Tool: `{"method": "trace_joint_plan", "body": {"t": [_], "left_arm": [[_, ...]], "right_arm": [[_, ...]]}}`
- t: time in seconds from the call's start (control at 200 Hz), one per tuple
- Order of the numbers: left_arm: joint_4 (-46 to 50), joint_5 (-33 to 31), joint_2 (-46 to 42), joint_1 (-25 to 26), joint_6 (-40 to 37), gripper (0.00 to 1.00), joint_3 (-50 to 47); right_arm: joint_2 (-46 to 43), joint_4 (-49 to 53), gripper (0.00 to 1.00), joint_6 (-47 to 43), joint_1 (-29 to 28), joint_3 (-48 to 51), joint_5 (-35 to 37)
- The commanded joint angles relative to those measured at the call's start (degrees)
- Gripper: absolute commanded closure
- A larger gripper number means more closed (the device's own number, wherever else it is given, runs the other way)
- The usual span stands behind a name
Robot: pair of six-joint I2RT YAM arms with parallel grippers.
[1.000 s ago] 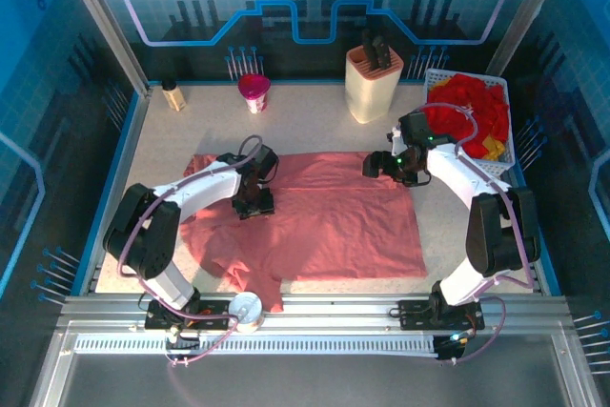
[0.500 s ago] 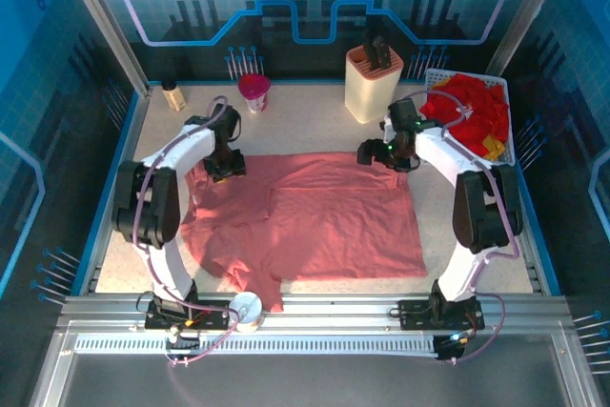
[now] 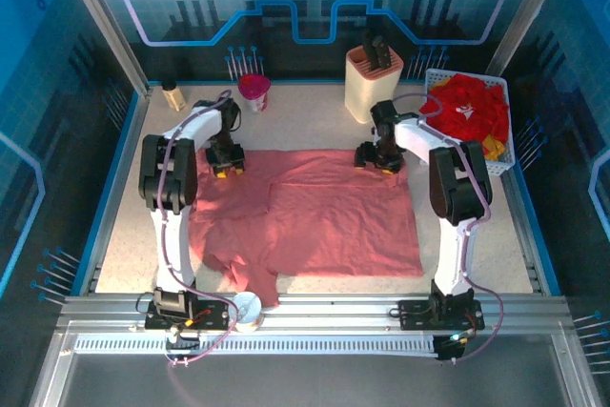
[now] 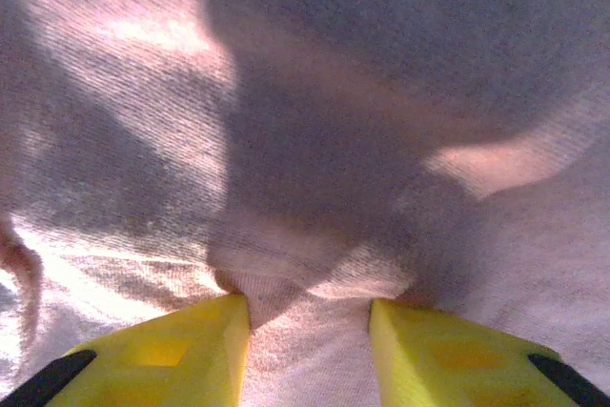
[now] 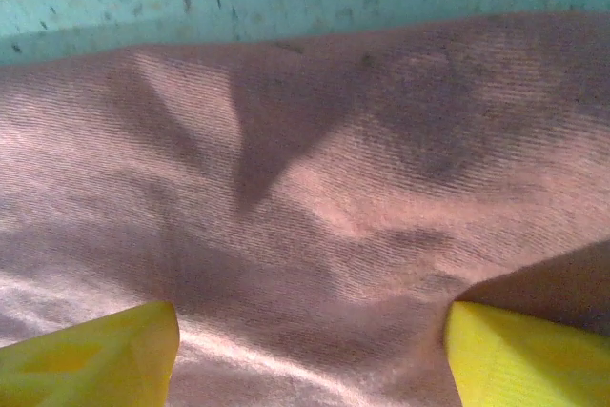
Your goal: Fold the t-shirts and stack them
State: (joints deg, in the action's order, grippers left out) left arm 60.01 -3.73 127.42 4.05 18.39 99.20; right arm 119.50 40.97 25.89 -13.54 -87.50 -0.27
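Observation:
A dusty salmon-pink t-shirt (image 3: 315, 221) lies spread flat across the middle of the table. My left gripper (image 3: 226, 165) is down on its far left corner. In the left wrist view the gripper (image 4: 310, 310) has its yellow fingers (image 4: 191, 350) still partly open at a puckered ridge of the pink cloth (image 4: 315, 264). My right gripper (image 3: 379, 157) rests on the shirt's far right corner. There the gripper (image 5: 310, 316) is open, its fingertips (image 5: 124, 340) wide apart and pressed on flat cloth (image 5: 324, 197) near the hem. Red t-shirts (image 3: 464, 113) with a bit of yellow are heaped in the basket.
The white mesh basket (image 3: 509, 131) stands at the back right. A cream knife block (image 3: 374, 83), a pink cup (image 3: 254, 92) and a small bottle (image 3: 173, 94) line the back. A white round container (image 3: 246, 309) sits at the front edge by the shirt's sleeve.
My left gripper has moved from the middle of the shirt out to its far left corner. My right gripper has shifted slightly left onto the far right corner, and its fingers have narrowed a little.

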Motion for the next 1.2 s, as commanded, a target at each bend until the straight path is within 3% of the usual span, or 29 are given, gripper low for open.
{"method": "trace_joint_plan", "body": {"t": [0.0, 0.495, 0.69, 0.851, 1.021, 1.126, 1.196], "left_arm": [[3.0, 1.6, 5.2, -0.7, -1.8, 0.62, 4.7], [8.4, 4.2, 18.2, -0.8, -3.7, 0.62, 31.1], [8.7, 4.1, 18.6, -0.8, -5.4, 0.59, 35.8], [4.8, 4.3, 6.3, -0.3, -4.3, 0.57, 25.8], [-2.9, 5.8, -11.4, 0.6, -1.4, 0.52, 9.1], [-5.7, 5.3, -21.0, 1.3, 0.4, 0.37, -0.9], [-6.5, 5.9, -26.3, 1.7, 1.2, 0.35, -7.9]], "right_arm": [[3.5, 2.7, 0.25, -0.1, 1.2, -3.8, -0.5], [17.0, 8.6, 0.21, -2.6, 5.7, -24.9, -1.2], [15.3, 6.3, 0.18, -2.6, 5.6, -24.2, -2.3], [4.8, 0.5, 0.14, -3.5, 4.8, -16.3, -2.7], [-6.5, -2.1, 0.0, -5.6, 3.1, -8.9, -2.3], [-13.2, -2.3, 0.0, -5.9, 2.2, -3.1, -1.3], [-17.8, -2.6, 0.0, -5.0, 2.3, 1.8, -1.4]]}}
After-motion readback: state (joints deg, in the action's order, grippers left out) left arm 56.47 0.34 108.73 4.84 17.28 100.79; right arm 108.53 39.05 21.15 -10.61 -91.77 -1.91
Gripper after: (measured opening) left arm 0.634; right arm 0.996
